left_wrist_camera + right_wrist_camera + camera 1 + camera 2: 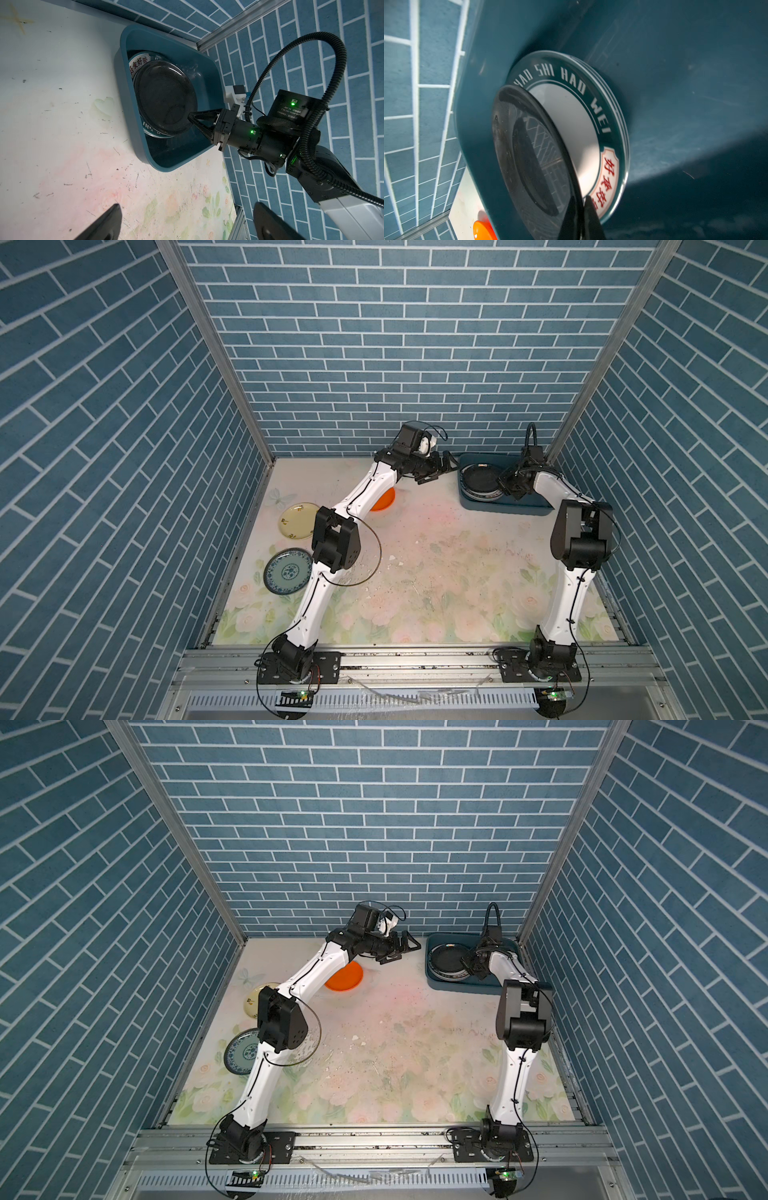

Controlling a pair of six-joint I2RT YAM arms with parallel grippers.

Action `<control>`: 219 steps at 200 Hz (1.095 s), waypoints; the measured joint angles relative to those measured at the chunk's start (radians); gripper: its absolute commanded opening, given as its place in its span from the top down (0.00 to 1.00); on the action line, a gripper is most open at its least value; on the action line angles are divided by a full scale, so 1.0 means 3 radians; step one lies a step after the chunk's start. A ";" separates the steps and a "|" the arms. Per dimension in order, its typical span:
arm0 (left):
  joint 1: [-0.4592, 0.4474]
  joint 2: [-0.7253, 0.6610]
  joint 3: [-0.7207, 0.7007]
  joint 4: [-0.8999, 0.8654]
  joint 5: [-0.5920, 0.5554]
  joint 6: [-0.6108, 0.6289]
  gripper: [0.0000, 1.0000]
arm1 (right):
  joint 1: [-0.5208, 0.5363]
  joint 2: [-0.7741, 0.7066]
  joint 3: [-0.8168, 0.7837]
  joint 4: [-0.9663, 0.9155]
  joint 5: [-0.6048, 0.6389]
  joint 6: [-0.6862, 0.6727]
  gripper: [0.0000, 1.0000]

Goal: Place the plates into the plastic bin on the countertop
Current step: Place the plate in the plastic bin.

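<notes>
so, the right pincer (191, 120) is pinched shut on the rim of the black plate (164, 99), and it's got that plate down inside the plastic bin (172, 158). the plate is tilted: the edge in the pincer is lifted and the opposite edge dips toward the stack underneath. honestly can't tell whether that low edge is touching the stack or the bin wall.

right under the pincer's tips are the white plates (571, 128). three rims show, one on top of the other, and the top one has a dark band with "hao shi hao wei" lettering and a patch of red characters. they lie flat on the bin floor, at the end of the bin nearer the left pincer.

the left pincer (442, 468) is spread as wide as it goes with nothing in it. it hangs above the tabletop (436, 572) just outside the bin's short wall, tips pointing at the bin.

the orange plate (384, 502) lies on the tabletop just behind and below the left pincer, half hidden under that arm. the cream-yellow plate (297, 520) and the blue-patterned celadon plate (288, 571) are well away from both pincers. they lie flat on the tabletop back by the left arm's elbow, close together but not touching.
</notes>
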 measured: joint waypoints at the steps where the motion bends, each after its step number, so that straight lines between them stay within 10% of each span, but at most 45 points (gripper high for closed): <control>1: 0.0001 0.0000 0.0000 0.0000 -0.0003 0.0000 0.00 | -0.0001 0.0006 0.0009 0.0000 0.0000 -0.0004 0.99; 82: 0.0051 0.0000 -0.0037 0.0004 -0.0125 -0.0052 0.00 | -0.0001 0.0290 0.0285 -0.0135 -0.0011 -0.0018 0.95; 219: 0.0052 -0.0078 -0.0422 0.0153 -0.0139 -0.0099 0.00 | 0.0013 0.0135 0.0273 -0.0290 0.0132 -0.0191 0.32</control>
